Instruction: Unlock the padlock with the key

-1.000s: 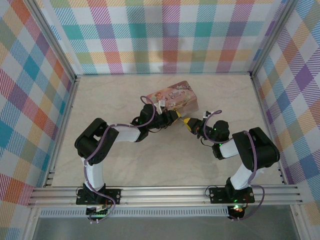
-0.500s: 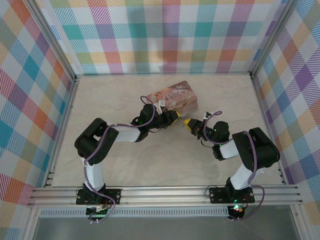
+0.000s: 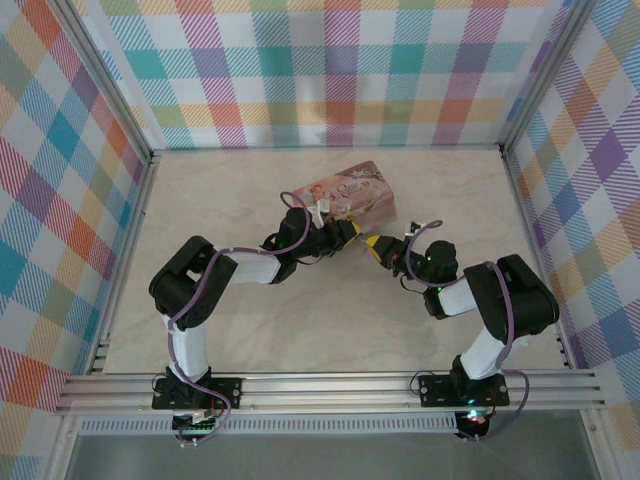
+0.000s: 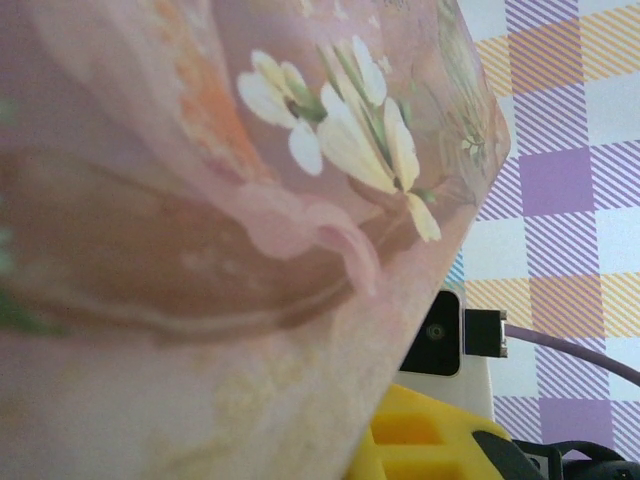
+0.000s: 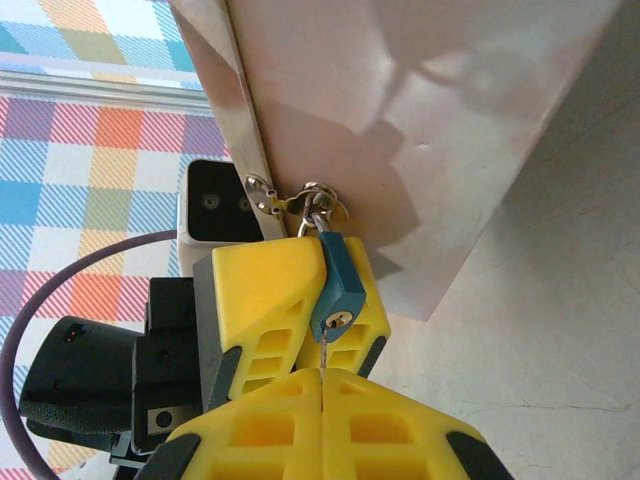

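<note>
**Plaid walls (image 3: 340, 70) all round, fine work in the middle**

Pressed tight together, the yellow fingers (image 5: 265, 432) of the right gripper (image 5: 322, 382) pinched the key (image 5: 324, 353). Its thin blade pointed up, its tip just short of the keyhole (image 5: 338, 320) of the padlock (image 5: 334, 285). That small bluish body sat clamped between the fingers of the left gripper (image 3: 349, 232). Its shackle (image 5: 322, 222) was hooked through the hasp (image 5: 316, 198) of the pink tin (image 3: 348, 193).

From above, the tin and both grippers met past the middle of the table (image 3: 300, 310), toward its far edge and well clear of either side edge.

The padlock looked light, rigid and smooth-sided. Hanging from a loose hasp, it would likely swing or twist if left unheld, so gripping its flat sides, with the keyhole face left open, seemed the right hold.

The key appeared slender enough to bend or slip. It probably needed gripping flat across its head and turning about the blade's own line, gently, with no sideways push.
</note>
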Motion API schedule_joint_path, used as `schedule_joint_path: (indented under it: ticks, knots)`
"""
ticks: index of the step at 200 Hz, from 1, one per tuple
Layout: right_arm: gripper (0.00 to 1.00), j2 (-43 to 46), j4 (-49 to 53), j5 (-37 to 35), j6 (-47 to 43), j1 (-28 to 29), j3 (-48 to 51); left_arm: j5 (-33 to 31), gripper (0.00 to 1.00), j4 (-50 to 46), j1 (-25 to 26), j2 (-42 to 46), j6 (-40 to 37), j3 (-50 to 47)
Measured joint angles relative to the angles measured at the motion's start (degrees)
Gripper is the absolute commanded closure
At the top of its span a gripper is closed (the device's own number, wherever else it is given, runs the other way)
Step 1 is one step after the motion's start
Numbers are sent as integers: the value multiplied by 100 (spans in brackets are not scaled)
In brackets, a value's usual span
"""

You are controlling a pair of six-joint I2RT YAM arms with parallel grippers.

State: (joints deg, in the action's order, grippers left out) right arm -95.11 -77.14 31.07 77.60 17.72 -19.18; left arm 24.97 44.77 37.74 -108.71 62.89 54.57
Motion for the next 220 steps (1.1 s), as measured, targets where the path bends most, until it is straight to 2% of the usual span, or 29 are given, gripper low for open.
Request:
schedule_joint_path:
  ticks: [220]
  knots:
    - [100, 35, -4, -249, -28, 37, 44, -9, 86, 107, -2, -2, 72, -42]
